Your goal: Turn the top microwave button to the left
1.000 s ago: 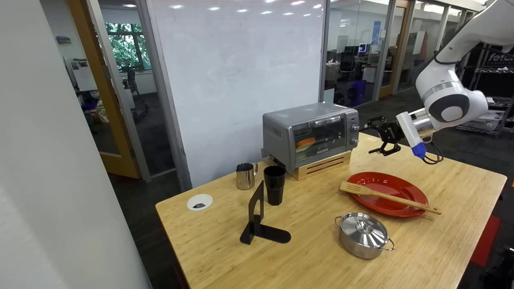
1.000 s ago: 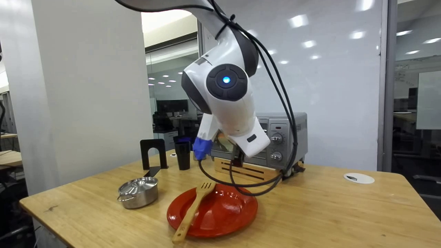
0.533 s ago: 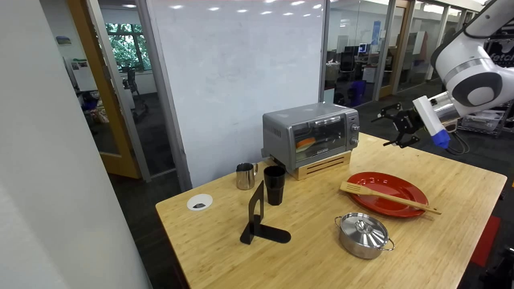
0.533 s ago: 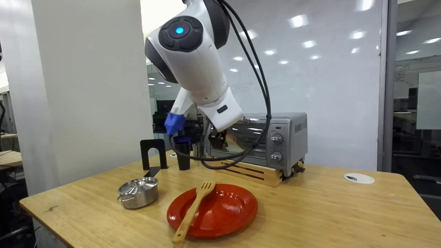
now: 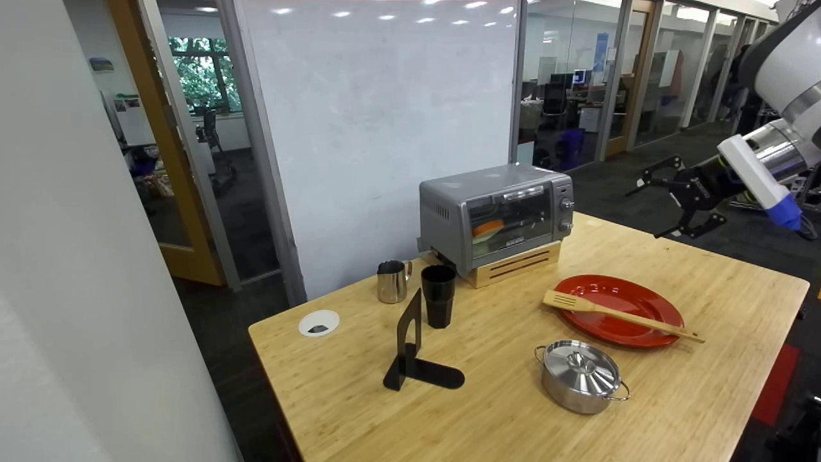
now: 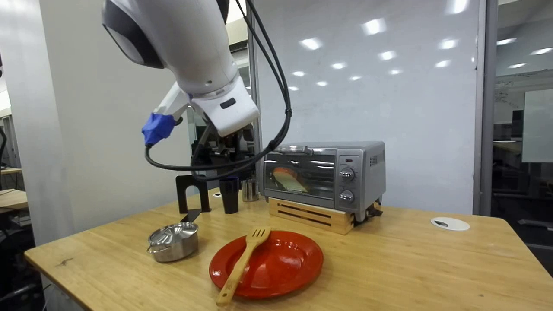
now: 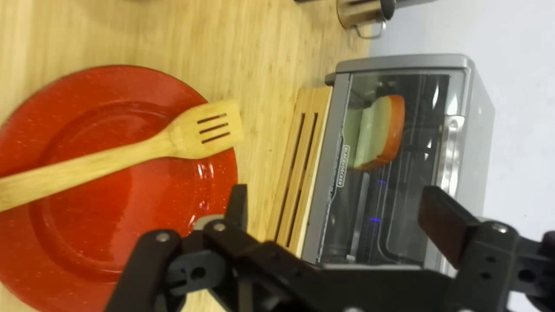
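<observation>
two knobs (image 6: 347,174), one each of oven (image 6: 324,172), plate (image 6: 283,272), spatula (image 6: 243,264), pot (image 6: 173,244), cup (image 5: 439,296), pitcher (image 5: 392,282), bookend (image 5: 410,360)

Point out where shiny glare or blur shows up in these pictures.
Both exterior views: white reflections, probably of ceiling lights, dot the glossy white panel; wrist view: small glints on the red plate, bright patches on the toaster oven, and the gripper fingers, close up, looking slightly soft.

Both exterior views faced the whiteboard (image 5: 385,128) across the tabletop (image 6: 410,263), from higher up in an exterior view over the lidded pot (image 5: 580,382). The wrist view shared their toaster oven (image 7: 403,182), nearer and turned sideways, past the hand (image 7: 340,214).
</observation>
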Available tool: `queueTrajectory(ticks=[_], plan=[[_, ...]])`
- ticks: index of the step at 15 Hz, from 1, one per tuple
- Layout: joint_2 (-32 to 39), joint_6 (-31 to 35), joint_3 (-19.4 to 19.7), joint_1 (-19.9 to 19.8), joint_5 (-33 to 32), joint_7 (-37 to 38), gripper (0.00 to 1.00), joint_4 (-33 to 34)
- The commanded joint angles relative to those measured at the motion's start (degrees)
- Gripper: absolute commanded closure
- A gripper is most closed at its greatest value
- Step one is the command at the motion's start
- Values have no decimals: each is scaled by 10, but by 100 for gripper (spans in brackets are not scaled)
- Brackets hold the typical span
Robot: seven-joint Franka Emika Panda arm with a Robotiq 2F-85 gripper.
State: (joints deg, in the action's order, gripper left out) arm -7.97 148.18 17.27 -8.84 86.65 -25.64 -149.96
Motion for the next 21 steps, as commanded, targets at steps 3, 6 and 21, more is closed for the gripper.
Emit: queueTrajectory(ticks=[3,6,21], plan=[[-97,-74,-22,-44,-258,160,0,-94],[-134,-131,-18,-68,-384,238,0,-99],[-210,-225,-12,-77,-506,325,0,-81]])
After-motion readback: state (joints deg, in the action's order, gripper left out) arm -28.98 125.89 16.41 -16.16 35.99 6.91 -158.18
